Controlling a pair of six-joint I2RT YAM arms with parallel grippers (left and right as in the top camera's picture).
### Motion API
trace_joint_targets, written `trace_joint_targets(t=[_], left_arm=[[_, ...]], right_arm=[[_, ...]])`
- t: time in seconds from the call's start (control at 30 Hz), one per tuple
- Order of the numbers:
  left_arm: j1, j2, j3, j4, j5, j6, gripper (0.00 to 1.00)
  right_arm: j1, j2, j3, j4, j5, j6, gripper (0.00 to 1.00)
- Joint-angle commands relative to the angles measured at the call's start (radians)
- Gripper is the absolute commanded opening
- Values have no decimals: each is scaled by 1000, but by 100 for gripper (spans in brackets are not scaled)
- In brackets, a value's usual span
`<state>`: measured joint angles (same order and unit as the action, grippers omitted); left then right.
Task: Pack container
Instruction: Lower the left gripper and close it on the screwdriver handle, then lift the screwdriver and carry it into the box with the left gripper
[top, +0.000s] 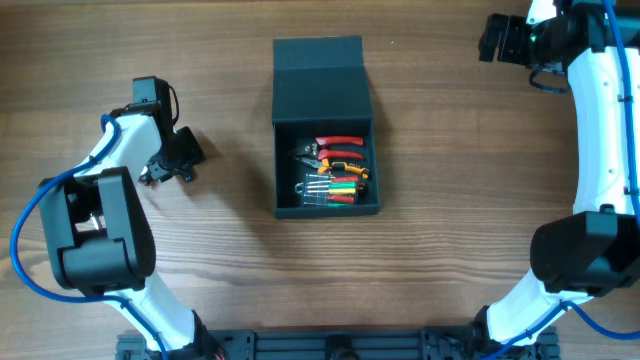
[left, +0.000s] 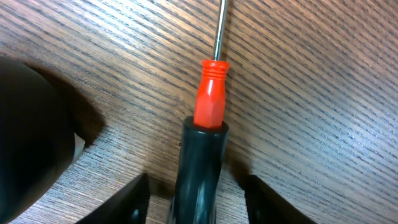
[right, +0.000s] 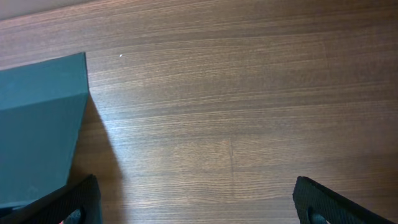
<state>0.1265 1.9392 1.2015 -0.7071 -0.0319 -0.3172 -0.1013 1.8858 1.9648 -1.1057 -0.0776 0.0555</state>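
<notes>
**Left tool astride a screwdriver, box open mid-table**

We found the container (top: 328, 211) at the middle of the table (top: 450, 180), between the two arms. Its lid (top: 320, 80) was folded back on the far side, away from the arm bases. Inside lay red-handled pliers (top: 338, 148) and, nearer the front wall, a row of small drivers (top: 335, 190) with bright handles.

The left gripper (left: 198, 186) was low over the table, well to the left of the container. In its wrist view a screwdriver (left: 208, 106) lay flat on the wood with its orange and black handle between the fingers (left: 134, 202) and its metal shaft pointing away from the camera. We saw a narrow strip of bare wood on each side of the handle. The jaws therefore stood apart around it, close beside it but not clamped.

The right gripper (right: 199, 202) hung at the far right corner of the table, apart from the container. Its fingers (right: 323, 199) were spread wide with nothing between them. Its wrist camera showed bare wood, with the lid at the left edge.
</notes>
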Motion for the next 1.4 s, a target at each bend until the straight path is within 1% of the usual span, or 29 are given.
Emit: trace_joint_targets(t=[0.0,0.07,0.13,0.17,0.27,0.4,0.43,0.57,0.8,0.97,1.07,1.17,1.2,1.23,1.3,1.37], left_arm=[[1,46,-12,-3,43,-5,42],[1,46,-12,1,43,-5,34],[1,46,-12,9,43,-5,21],[1,46,-12,12,43,-5,20],[1,46,-12,16,43,-5,19],[1,46,-12,21,42,-6,6],[1,46,-12,22,36,-28,4],[1,45,-12,19,32,-88,4],[0,-3,-10,-20,43,-84,4],[-3,-125,3,-66,53,-75,4],[-19,-208,41,-115,128,29,4],[-54,-289,87,-171,134,108,4],[-75,-322,106,-190,142,161,4],[-97,-350,120,-198,158,216,4],[-152,-404,137,-199,200,364,4],[-229,-454,138,-187,232,564,4]], right_arm=[[-1,-8,-6,-2,-6,-8,100],[-1,-8,-6,-2,-6,-8,100],[-1,-8,-6,-2,-5,-9,100],[-1,-8,-6,-2,-5,-11,100],[-1,-8,-6,-2,-5,-12,100],[-1,-8,-6,-3,-5,-11,100],[-1,-8,-6,-3,-5,-11,100],[-1,-8,-6,-2,-5,-11,100],[-1,-8,-6,-3,-5,-11,100],[-1,-8,-6,-6,-6,-11,100],[-1,-8,-6,-8,-6,-11,100],[-1,-8,-6,-16,-6,-11,100],[-1,-8,-6,-19,-6,-11,100],[-1,-8,-6,-26,-6,-11,100],[-1,-8,-6,-37,-6,-11,100],[-1,-8,-6,-50,-6,-11,100]])
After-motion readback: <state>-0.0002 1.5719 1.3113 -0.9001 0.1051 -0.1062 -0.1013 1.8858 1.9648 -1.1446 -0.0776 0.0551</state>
